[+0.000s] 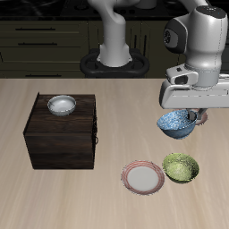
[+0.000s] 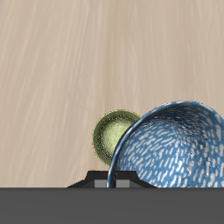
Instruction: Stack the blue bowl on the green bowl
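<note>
blue bowl [image 1: 177,124] hangs tilted, pinched by the gripper [image 1: 190,116], above the green bowl [image 1: 181,166].

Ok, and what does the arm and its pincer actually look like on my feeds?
The arm is glossy white with rounded, chunky links and dark grey bands at the joints. A wide, pale grey, box-shaped hand sits at its end, carrying the pincer; its fingers are mostly hidden. The base is a white column on a dark round plate. No cables are visible, but there is a round emblem on the upper joint.
</note>
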